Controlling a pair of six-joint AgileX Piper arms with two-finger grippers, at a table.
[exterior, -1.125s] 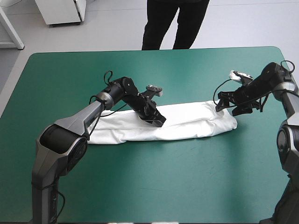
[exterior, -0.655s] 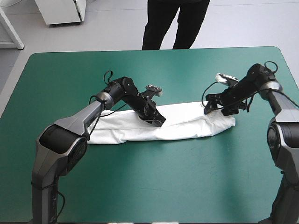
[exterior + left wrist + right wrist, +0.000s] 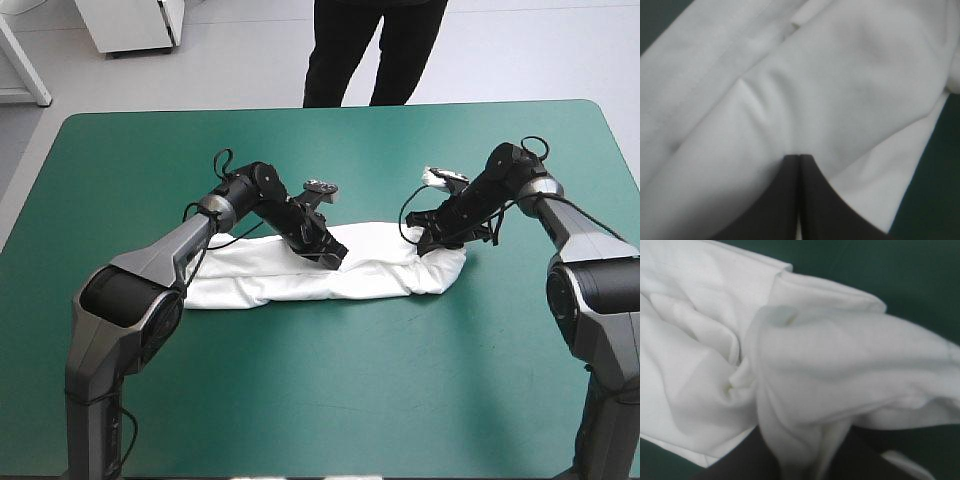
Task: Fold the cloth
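The white T-shirt (image 3: 290, 278) lies as a long folded band across the middle of the table. My left gripper (image 3: 335, 258) is shut, its tip resting on the band's middle; in the left wrist view the black fingers (image 3: 790, 200) meet in one arch on the white T-shirt (image 3: 840, 90). My right gripper (image 3: 425, 240) is at the band's right end, shut on a bunched fold. In the right wrist view that T-shirt (image 3: 840, 365) fold rises crumpled from between the right gripper (image 3: 802, 442) fingers.
The teal-green cover (image 3: 330, 400) stretches wide between the shirt and the table's near edge, and a narrower strip lies behind the shirt. The right end of the band now sits well in from the table's right edge.
My right gripper has closed on the shirt's right end and carried it leftward, shortening and bunching the band. The left gripper has stayed put on the middle.
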